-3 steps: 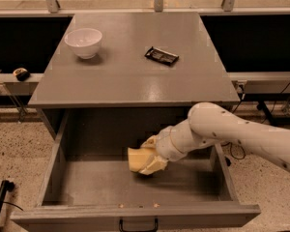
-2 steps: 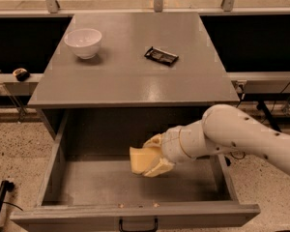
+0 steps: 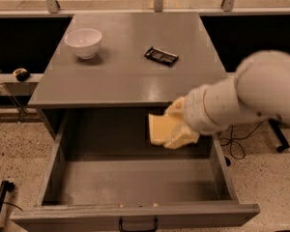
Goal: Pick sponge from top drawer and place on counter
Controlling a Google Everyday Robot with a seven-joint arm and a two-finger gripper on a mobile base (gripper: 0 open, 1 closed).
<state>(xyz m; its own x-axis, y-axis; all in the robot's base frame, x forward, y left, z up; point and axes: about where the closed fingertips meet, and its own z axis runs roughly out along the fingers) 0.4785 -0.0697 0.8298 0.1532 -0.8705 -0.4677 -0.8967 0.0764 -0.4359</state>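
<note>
Claw (image 3: 177, 125) grips sponge (image 3: 157, 129) above top drawer (image 3: 135, 181), near counter (image 3: 125, 71) edge.

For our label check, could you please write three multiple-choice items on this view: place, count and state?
1. Where on the counter is the white bowl? A) back left B) front right C) centre
2. How many things lie on the counter? A) one B) two C) four
3. The gripper, over the open top drawer, is: A) shut on the sponge B) open and empty C) holding the bowl
1 A, it sits far left; 2 B, bowl and dark packet; 3 A, it clasps the sponge.
</note>
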